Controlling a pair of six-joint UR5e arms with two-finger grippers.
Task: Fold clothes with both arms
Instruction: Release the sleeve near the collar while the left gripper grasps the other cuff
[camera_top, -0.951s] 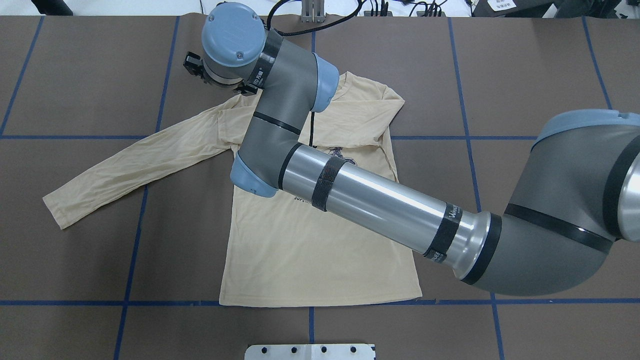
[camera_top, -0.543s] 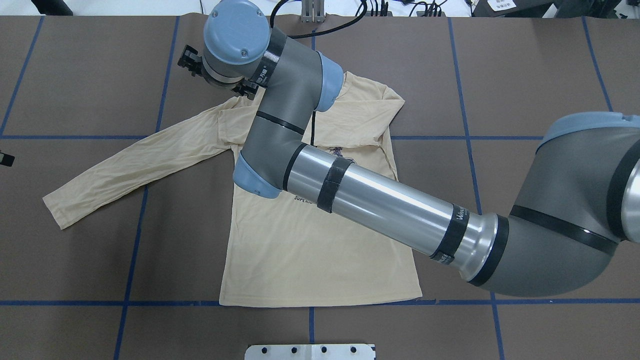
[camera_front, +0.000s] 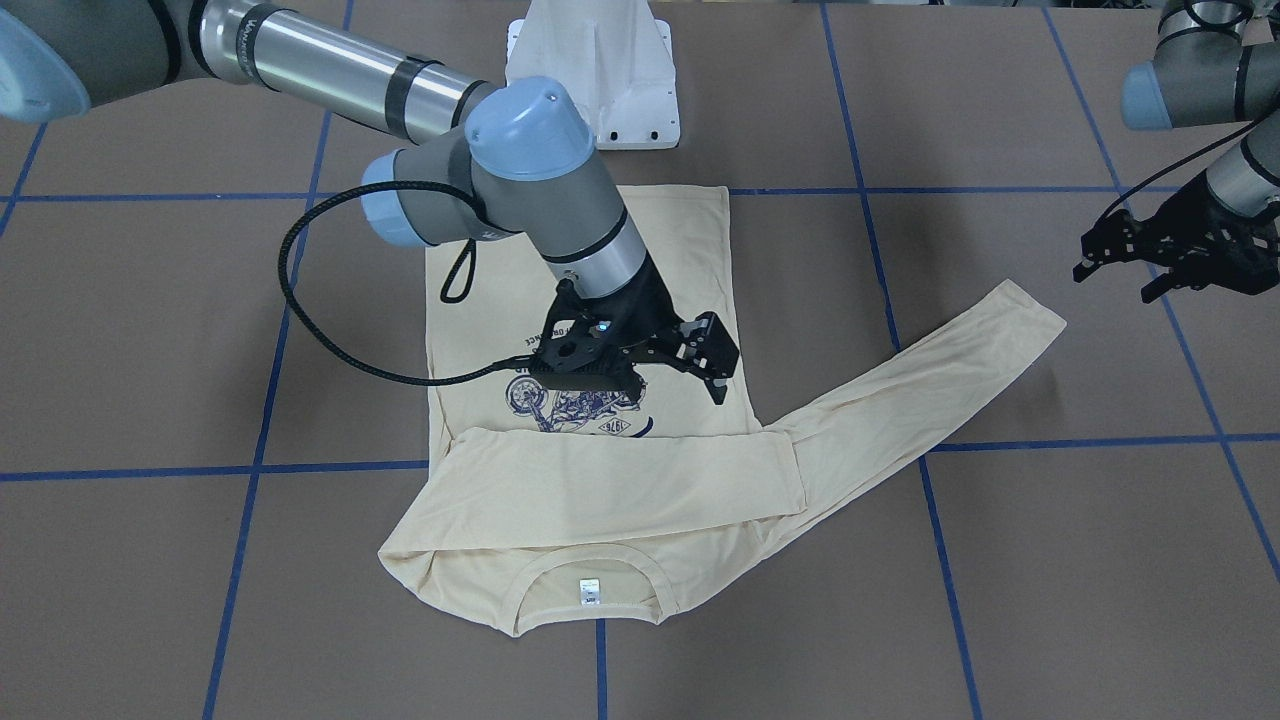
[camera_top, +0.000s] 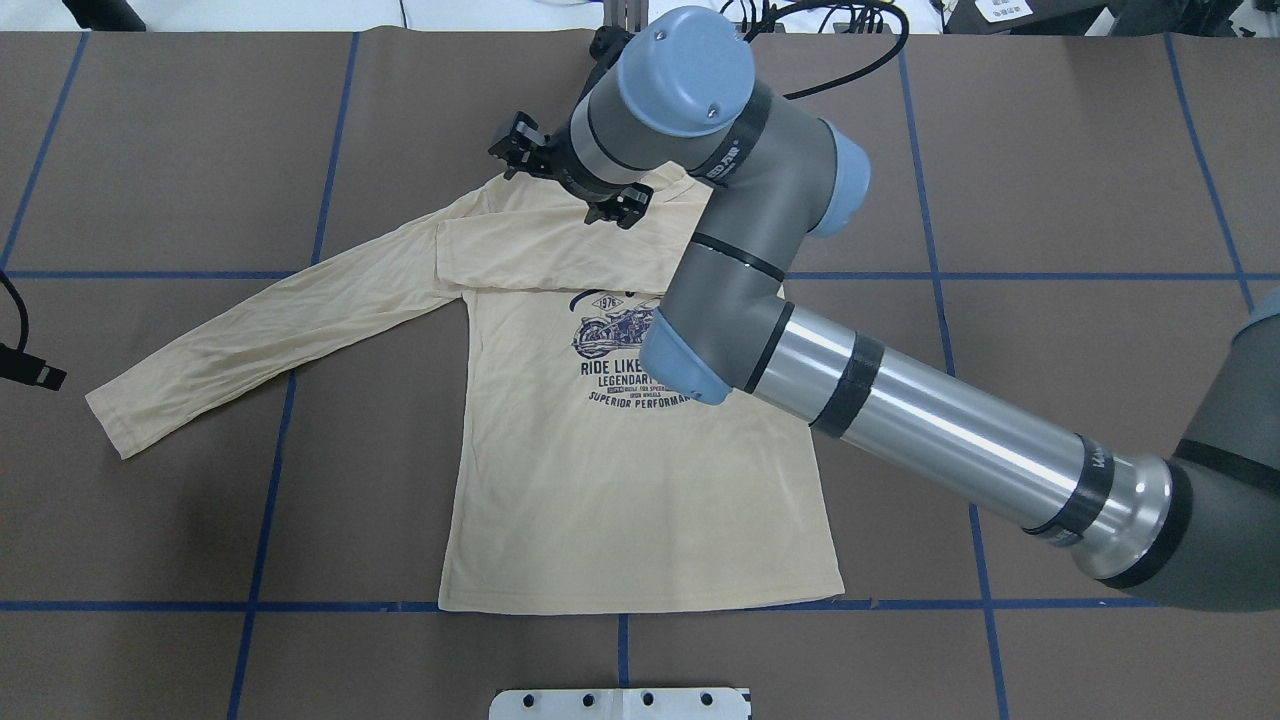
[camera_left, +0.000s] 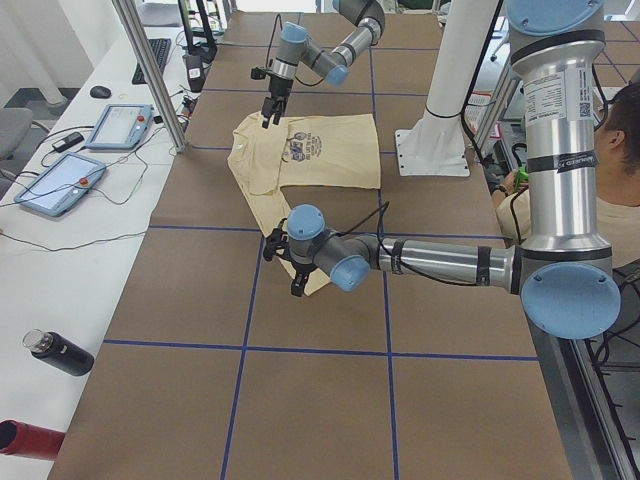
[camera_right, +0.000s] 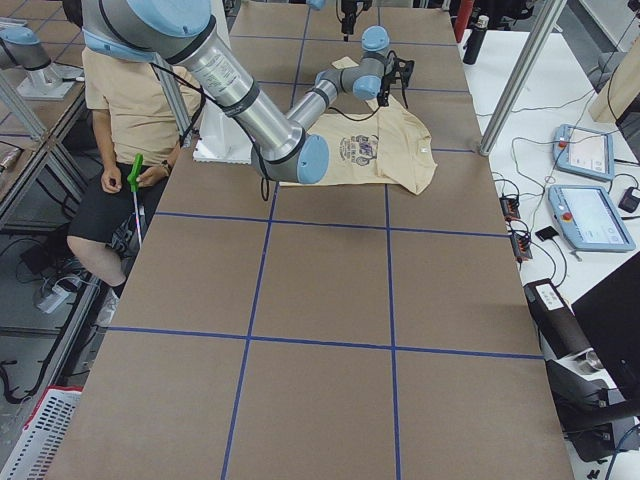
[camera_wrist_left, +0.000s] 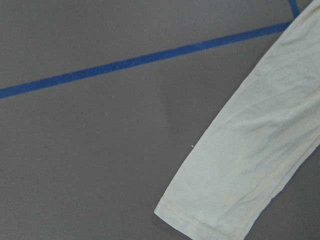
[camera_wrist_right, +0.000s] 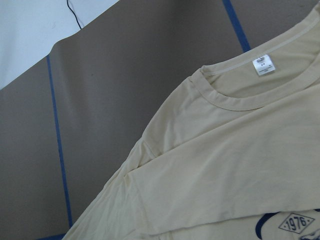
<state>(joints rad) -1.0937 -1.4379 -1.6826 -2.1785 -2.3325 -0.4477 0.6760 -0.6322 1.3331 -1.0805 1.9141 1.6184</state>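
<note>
The shirt lies beneath the right pincer, spread and empty. The left pincer gapes near the cuff; the overhead view crops it.

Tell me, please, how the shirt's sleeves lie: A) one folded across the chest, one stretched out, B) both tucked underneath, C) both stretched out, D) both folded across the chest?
A: one sleeve lies folded across the shirt below the collar, while the other sleeve stretches out on the table.
</note>
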